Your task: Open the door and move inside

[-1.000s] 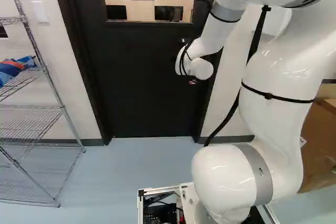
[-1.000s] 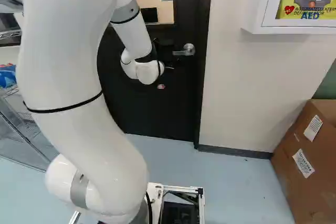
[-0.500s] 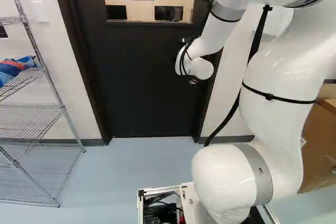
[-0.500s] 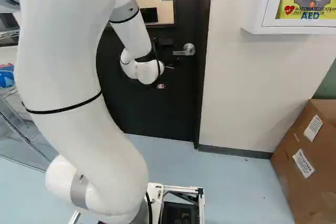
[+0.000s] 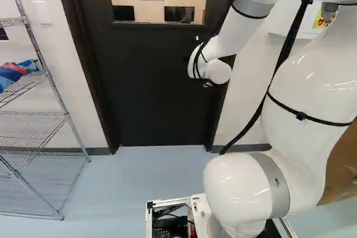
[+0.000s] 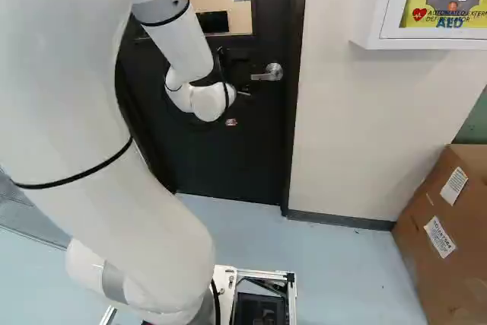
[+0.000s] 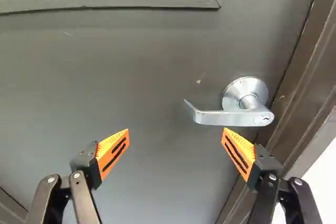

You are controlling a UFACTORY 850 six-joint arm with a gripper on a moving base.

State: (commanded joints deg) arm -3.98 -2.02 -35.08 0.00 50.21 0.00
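"Since the earlier frame, the white arm (image 5: 301,90) has drawn back a little toward the base (image 5: 198,210); the base itself has not moved."

"And how stands the gripper (image 7: 176,129)?"

"It is open wide, with nothing gripped; the silver lever handle (image 7: 226,118) is ahead of it, apart from its fingers; the lever lies level, so I judge it is not pressed."

"Then what is done of the task?"

"Only the approach, I would say; the dark door (image 5: 150,93) is closed; what is left is to press the lever handle, to swing the door, and to drive inside, past the doorframe (image 5: 83,45)."
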